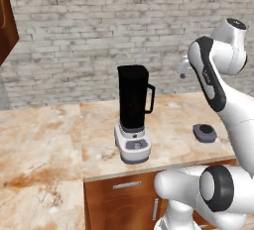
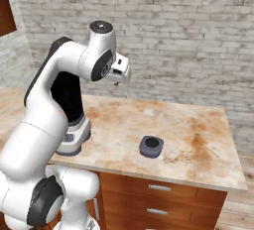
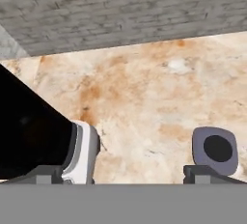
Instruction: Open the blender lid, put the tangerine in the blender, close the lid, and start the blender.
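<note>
The blender (image 1: 133, 104) stands on the marble counter, a tall black jar with a side handle on a light grey base (image 1: 132, 144); its top has no cap on it. The blender lid (image 1: 205, 133) lies flat on the counter to its right, grey with a dark round knob (image 3: 217, 147). My gripper (image 2: 118, 81) hangs high above the counter between the jar and the lid, open and holding nothing. In the hand view its fingertips (image 3: 44, 174) stand wide apart, the jar's base (image 3: 82, 153) by the left one and the lid (image 3: 215, 149) just above the right one. The tangerine is out of view.
A brick wall (image 1: 99, 30) backs the counter (image 2: 198, 140). Wooden drawers (image 2: 158, 189) sit under the front edge. My own arm (image 2: 49, 105) covers part of the blender (image 2: 69, 125) in the right base view. A wooden cabinet corner (image 1: 6, 21) hangs at upper left.
</note>
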